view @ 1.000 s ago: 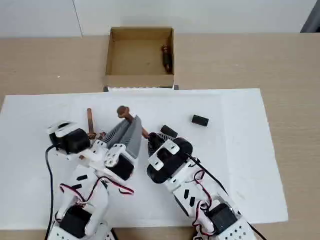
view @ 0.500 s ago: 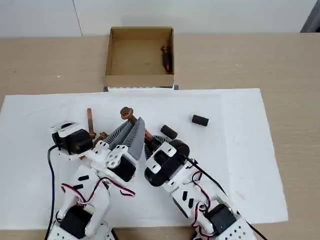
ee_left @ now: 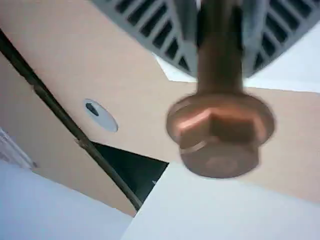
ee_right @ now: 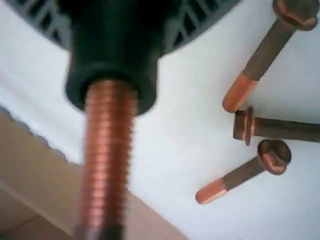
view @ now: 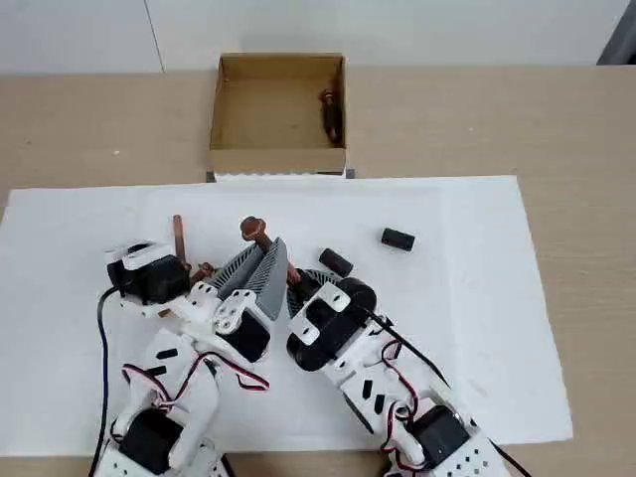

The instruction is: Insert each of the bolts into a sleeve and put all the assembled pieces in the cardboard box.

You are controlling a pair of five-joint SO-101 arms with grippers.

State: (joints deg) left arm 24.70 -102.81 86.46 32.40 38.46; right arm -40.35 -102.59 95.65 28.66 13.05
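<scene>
My left gripper (view: 262, 254) is shut on a copper bolt (view: 252, 230), whose hex head (ee_left: 220, 131) sticks out past the grey fingers (ee_left: 145, 30). Close beside it, my right gripper (view: 301, 282) is shut on a black sleeve (ee_right: 112, 65). The bolt's threaded tip is only just in that sleeve's mouth. Both grippers meet over the white sheet in front of the cardboard box (view: 278, 159). One assembled piece (view: 331, 115) lies inside the box at its right wall.
Two loose black sleeves (view: 335, 262) (view: 397, 238) lie on the white sheet (view: 477, 298) right of the grippers. Loose bolts lie left of them (view: 179, 238) (view: 204, 270); the right wrist view shows three (ee_right: 265, 50) (ee_right: 280, 129) (ee_right: 245, 172).
Both arms drew a little closer together. The held bolt's head slid slightly right and toward the arms, and the right arm shifted a bit left.
</scene>
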